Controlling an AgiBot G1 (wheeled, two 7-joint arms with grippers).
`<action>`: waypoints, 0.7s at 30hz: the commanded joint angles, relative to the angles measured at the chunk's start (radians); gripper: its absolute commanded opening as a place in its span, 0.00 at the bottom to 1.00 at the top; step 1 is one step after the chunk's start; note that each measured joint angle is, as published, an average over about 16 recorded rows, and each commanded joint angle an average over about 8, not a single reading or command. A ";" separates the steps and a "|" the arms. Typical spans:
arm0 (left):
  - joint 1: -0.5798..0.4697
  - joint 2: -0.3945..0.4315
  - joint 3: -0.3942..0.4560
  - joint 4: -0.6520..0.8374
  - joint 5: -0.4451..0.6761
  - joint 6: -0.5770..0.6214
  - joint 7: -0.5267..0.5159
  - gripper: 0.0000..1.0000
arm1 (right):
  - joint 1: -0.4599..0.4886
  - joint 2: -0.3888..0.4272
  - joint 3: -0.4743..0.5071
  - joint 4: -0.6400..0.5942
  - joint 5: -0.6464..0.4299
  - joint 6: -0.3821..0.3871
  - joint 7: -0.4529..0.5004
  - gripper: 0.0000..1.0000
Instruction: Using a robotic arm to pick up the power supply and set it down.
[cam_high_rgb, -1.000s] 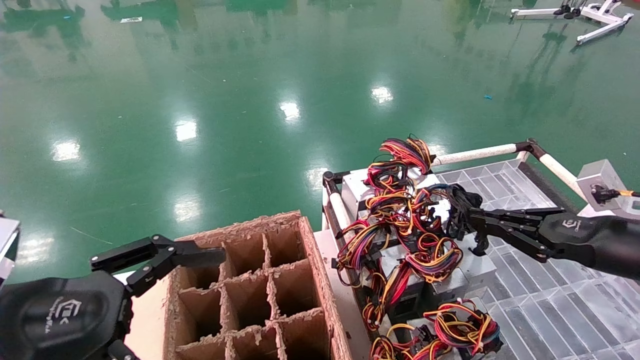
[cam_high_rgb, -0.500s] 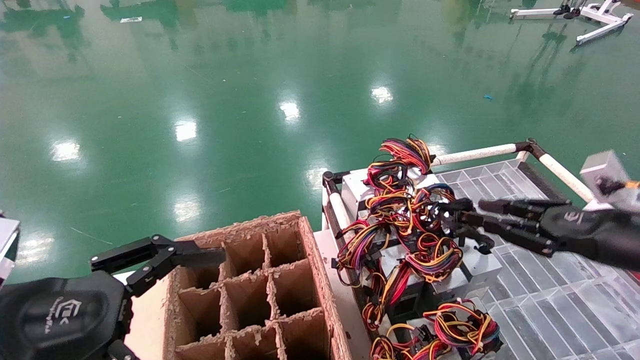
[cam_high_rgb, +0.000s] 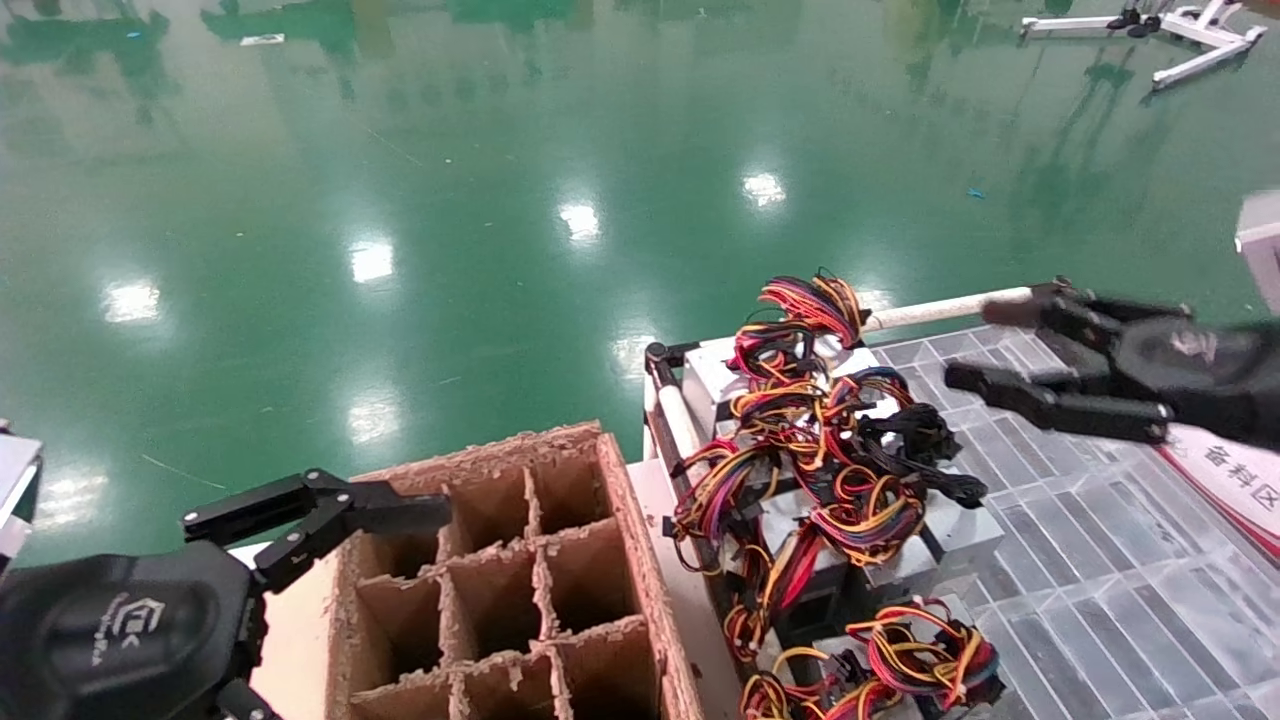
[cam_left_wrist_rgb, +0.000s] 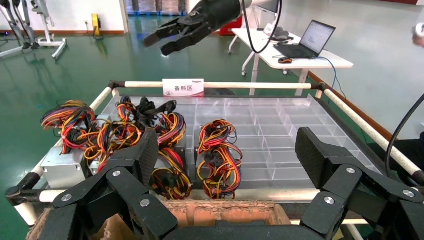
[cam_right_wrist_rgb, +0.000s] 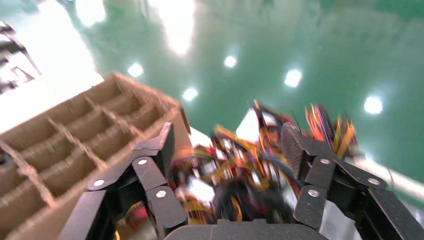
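**Power supply on the cart, gripper empty**

The grey metal power supply (cam_high_rgb: 955, 525) with black cables (cam_high_rgb: 915, 440) sits among coloured-wire boxes; its axis is unclear. At its two o'clock, the black right gripper (cam_high_rgb: 985, 345) hovers, fingers spread, touching nothing. The black left gripper (cam_high_rgb: 415, 510), fingers apart, idles by the brown cardboard divider box (cam_high_rgb: 520, 590).

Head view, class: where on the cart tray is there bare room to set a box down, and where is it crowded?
Free: the clear tray grid on the right, between the wire bundles and the white rail, under the right pincer. Crowded: the tray's left side beside the cardboard divider box.

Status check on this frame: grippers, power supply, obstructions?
Right gripper open, empty, above cart. Left gripper open at cardboard crate. Power supply on cart, black cables beside coloured wire bundles.
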 joint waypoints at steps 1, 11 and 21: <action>0.000 0.000 0.000 0.000 0.000 0.000 0.000 1.00 | -0.012 0.003 0.025 0.027 -0.010 0.000 0.006 1.00; 0.000 0.000 0.000 0.000 0.000 0.000 0.000 1.00 | -0.146 0.013 0.234 0.214 -0.091 0.012 0.065 1.00; 0.000 0.000 0.000 0.000 0.000 0.000 0.000 1.00 | -0.266 0.021 0.423 0.382 -0.164 0.023 0.118 1.00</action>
